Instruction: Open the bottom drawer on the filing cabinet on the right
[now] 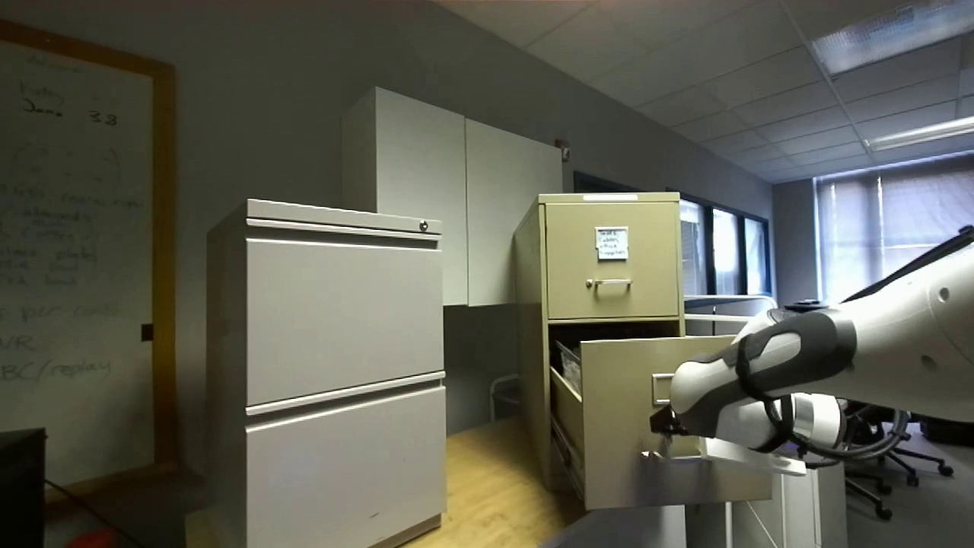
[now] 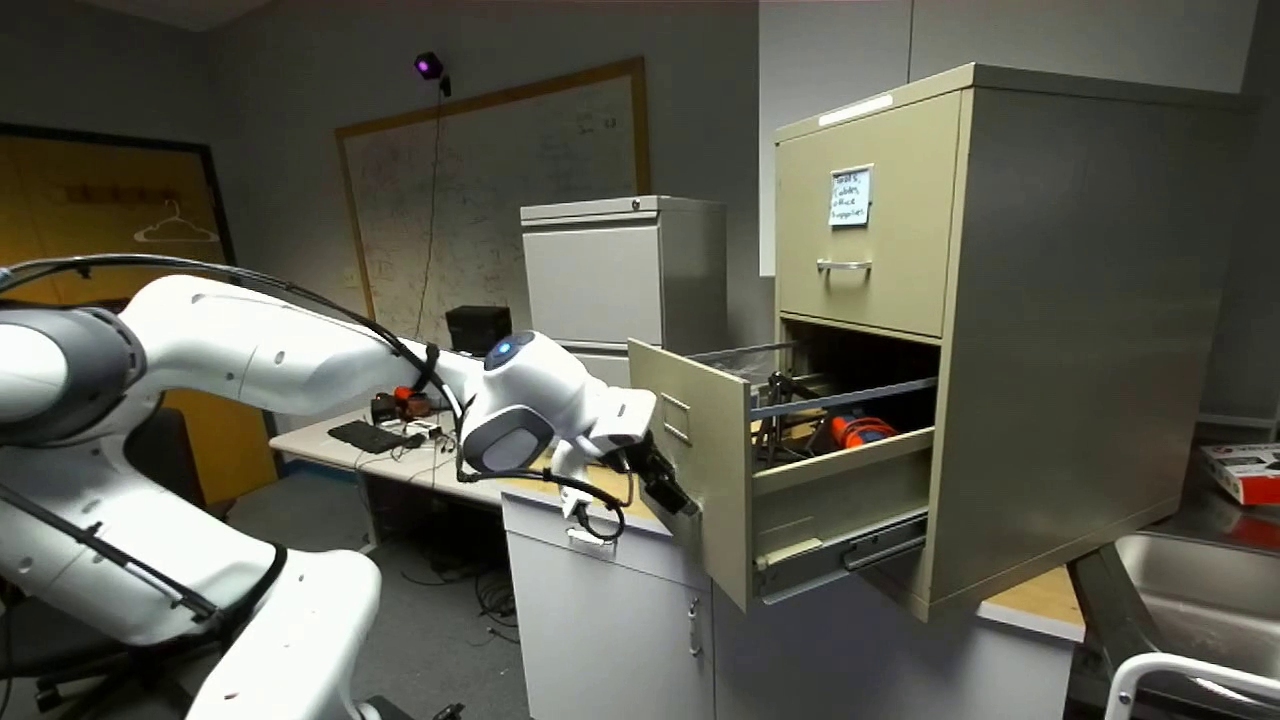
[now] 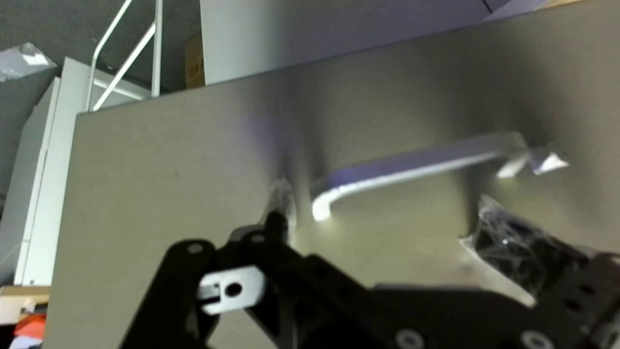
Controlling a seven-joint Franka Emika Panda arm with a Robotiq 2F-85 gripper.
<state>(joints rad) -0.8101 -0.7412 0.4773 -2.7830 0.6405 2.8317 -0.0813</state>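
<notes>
The tall beige filing cabinet (image 1: 654, 259) also shows in an exterior view (image 2: 1070, 330). Its upper drawer, with the paper sheet (image 2: 850, 197), is closed. The bottom drawer (image 1: 616, 396) is pulled well out in both exterior views; its plain front (image 2: 722, 490) faces my arm. Its metal handle (image 3: 416, 162) crosses the wrist view, and it shows in an exterior view (image 1: 681, 457). My gripper (image 3: 386, 206) is open at the drawer front, with its fingertips apart toward either end of the handle. Clear film covers the fingertips. Whether a finger touches the handle I cannot tell.
Inside the drawer lie dark items and an orange-blue object (image 2: 862, 430). A light grey two-drawer cabinet (image 1: 342, 320) stands beside the filing cabinet on a wooden counter (image 1: 487, 479). A sink (image 2: 1200, 580) and a white metal frame (image 2: 1190, 668) are on the cabinet's far side.
</notes>
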